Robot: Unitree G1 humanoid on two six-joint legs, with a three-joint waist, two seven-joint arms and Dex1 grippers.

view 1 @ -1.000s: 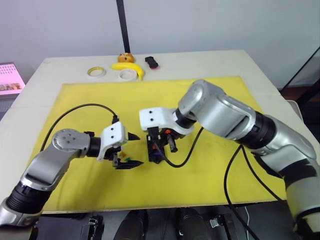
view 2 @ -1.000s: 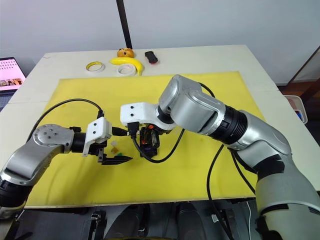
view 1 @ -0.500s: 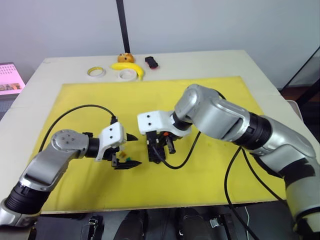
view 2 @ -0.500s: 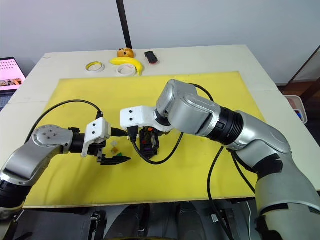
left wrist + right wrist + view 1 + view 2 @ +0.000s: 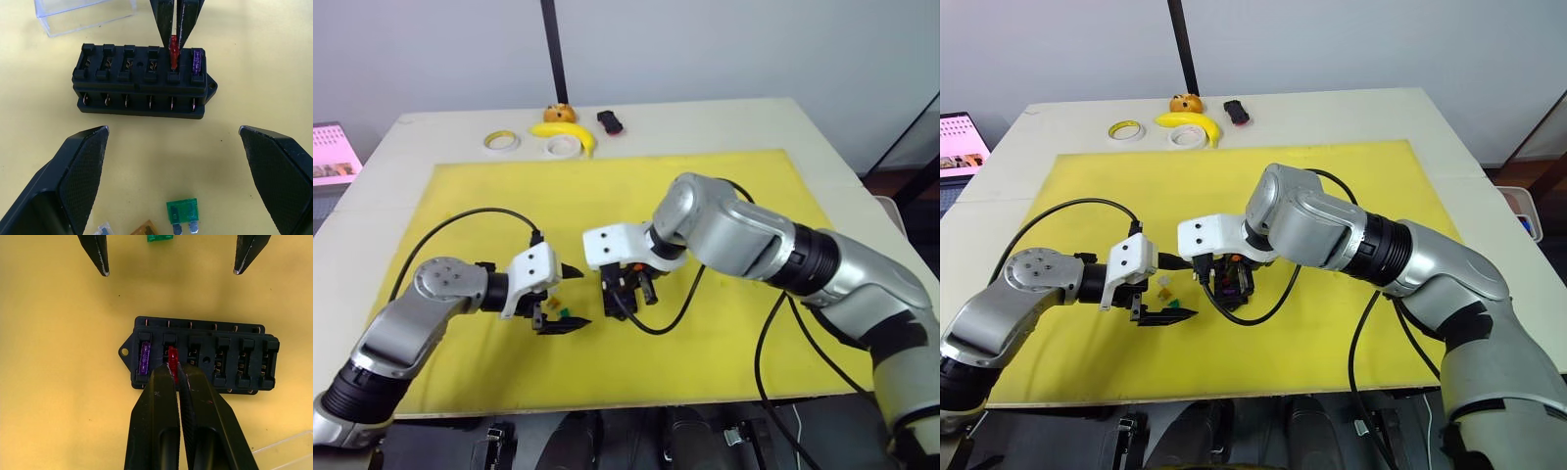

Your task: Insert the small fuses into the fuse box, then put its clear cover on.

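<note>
Pinching right gripper (image 5: 174, 373): our two black fingers are tight on the red fuse (image 5: 173, 50), which stands in the second slot.
Fuse box (image 5: 142, 81): black, with six slots in a row, flat on the yellow mat (image 5: 724, 186).
Purple fuse (image 5: 197, 61): sits in the end slot, beside the red one.
Left gripper (image 5: 176, 156): we hold it wide open with nothing in it, near the box.
Green fuse (image 5: 183, 212): loose on the mat between our left fingers.
Clear cover (image 5: 83, 13): lies just to the right of the box.

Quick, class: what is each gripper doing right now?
Left gripper: open, empty.
Right gripper: shut on the red fuse, at a slot of the fuse box.
</note>
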